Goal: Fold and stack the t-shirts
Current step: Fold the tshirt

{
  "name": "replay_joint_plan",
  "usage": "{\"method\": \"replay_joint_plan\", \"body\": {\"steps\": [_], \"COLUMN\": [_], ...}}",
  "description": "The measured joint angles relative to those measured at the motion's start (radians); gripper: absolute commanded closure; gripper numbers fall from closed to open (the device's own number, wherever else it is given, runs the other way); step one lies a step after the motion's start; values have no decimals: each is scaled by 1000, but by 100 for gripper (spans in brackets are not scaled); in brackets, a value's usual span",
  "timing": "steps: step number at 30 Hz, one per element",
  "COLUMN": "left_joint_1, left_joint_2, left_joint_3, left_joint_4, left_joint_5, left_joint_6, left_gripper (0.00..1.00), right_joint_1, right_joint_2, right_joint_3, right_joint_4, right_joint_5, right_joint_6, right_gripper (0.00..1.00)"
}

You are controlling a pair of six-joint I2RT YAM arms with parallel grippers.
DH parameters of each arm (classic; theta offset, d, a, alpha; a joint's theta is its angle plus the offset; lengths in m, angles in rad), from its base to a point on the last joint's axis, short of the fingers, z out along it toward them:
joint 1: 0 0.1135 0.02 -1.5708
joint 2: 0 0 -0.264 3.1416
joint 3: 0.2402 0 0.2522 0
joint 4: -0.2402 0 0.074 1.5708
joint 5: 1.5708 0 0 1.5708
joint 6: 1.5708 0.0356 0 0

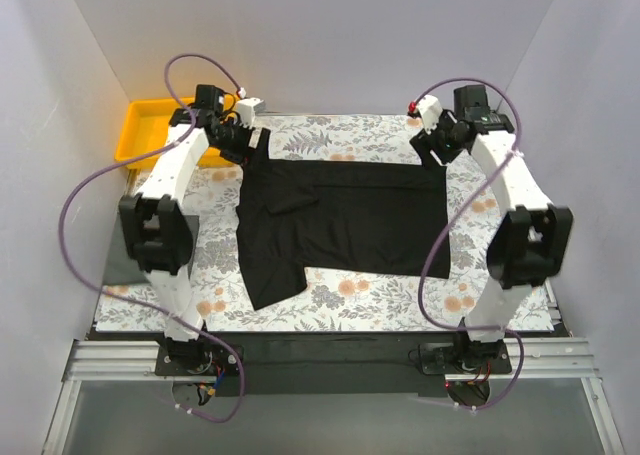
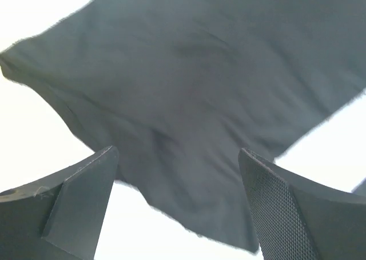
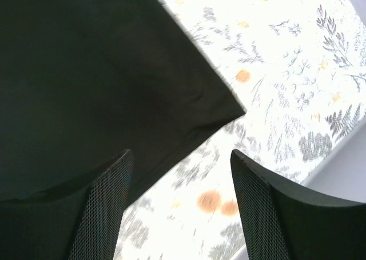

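One black t-shirt [image 1: 340, 220] lies partly folded on the floral table cloth, with a sleeve hanging toward the near left. My left gripper [image 1: 243, 140] is open above the shirt's far left corner. In the left wrist view the black cloth [image 2: 194, 100] lies below the spread fingers [image 2: 80, 197], untouched. My right gripper [image 1: 437, 145] is open above the shirt's far right corner. The right wrist view shows that corner [image 3: 229, 108] just ahead of the open fingers [image 3: 269, 208], with bare cloth pattern between them.
A yellow tray [image 1: 150, 130] stands at the far left corner of the table. The floral table cloth [image 1: 400, 300] shows bare along the near side and at the right. White walls close in the sides and back. Purple cables loop off both arms.
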Motion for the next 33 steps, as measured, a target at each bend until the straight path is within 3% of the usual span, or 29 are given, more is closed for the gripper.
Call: {"method": "replay_joint_plan", "body": {"steps": [5,9,13,16,30,33], "left_joint_1": [0,-3,-5,-5,-31,-47], "left_joint_2": [-438,-628,-667,-667,-711,-727], "left_joint_3": [-353,-575,-703,-740,-848,-879], "left_joint_4": [-8,-37,-58,-74,-70,-68], "left_joint_5": [75,98,96,94,40,28], "left_joint_6": [94,182,240,268,348,368], "left_gripper": [14,14,16,17,18,19], "right_joint_1": [57,144,205,219,219,221], "right_joint_2": [-374,-526,-556,-558,-553,-550], "right_joint_3": [-297,-578,-806,-890,-1042,-1054], "right_joint_4": [-70,-119,-137,-129,45,72], "right_joint_5": [-53,-52,-6,42,196,222], "right_joint_6": [-50,-72,-79,-79,-114,-121], "right_gripper": [37,47,53,55,55,66]}}
